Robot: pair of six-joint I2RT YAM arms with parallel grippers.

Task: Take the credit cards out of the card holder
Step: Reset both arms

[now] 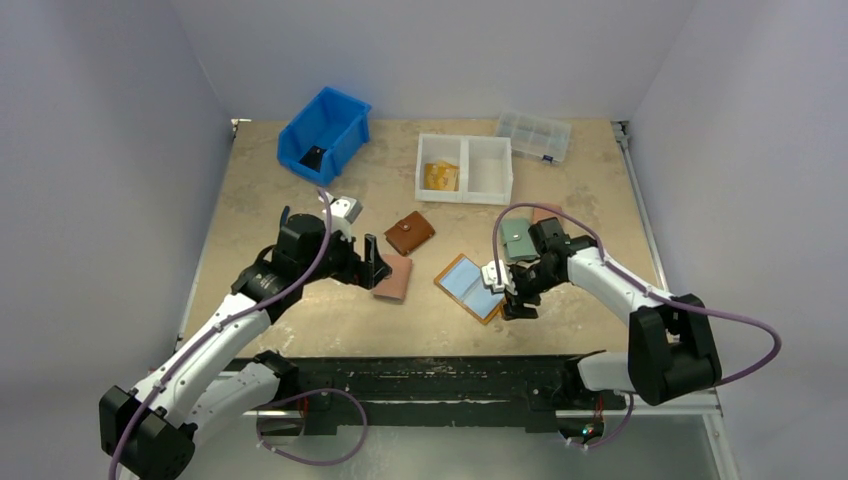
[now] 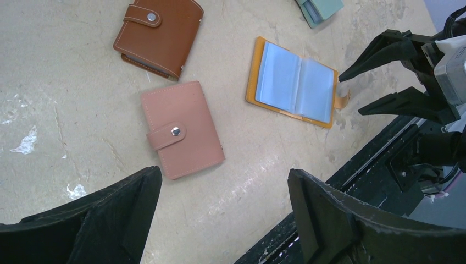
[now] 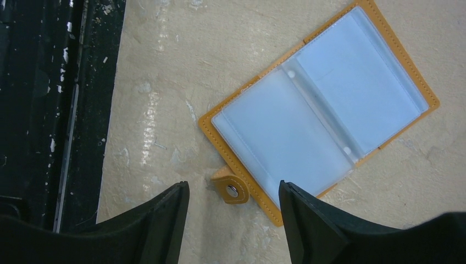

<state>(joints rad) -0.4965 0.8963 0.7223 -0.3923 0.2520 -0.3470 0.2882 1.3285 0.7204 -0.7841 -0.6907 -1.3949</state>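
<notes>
- Currently the card holder (image 1: 470, 287) lies open and flat on the table (image 1: 300, 310), sleeves up, near the front edge and a little right of centre.
- Its snap tab (image 3: 231, 187) sticks out from the holder's right edge.
- Whether any credit cards sit in the bluish sleeves (image 3: 308, 115) cannot be told.
- Right gripper (image 1: 515, 300) is part open and holds nothing. It is just right of the holder, and in the wrist view the tab shows between its 2 fingers.
- Left gripper (image 2: 222, 173) is spread wide and holds nothing, just left of a shut pink wallet (image 2: 181, 129).
- A shut brown wallet (image 2: 159, 33) lies just beyond the pink one.
- Farther back stand a blue bin (image 1: 325, 135), a white tray (image 1: 465, 195) with 2 compartments, and a clear box (image 1: 535, 135).
</notes>
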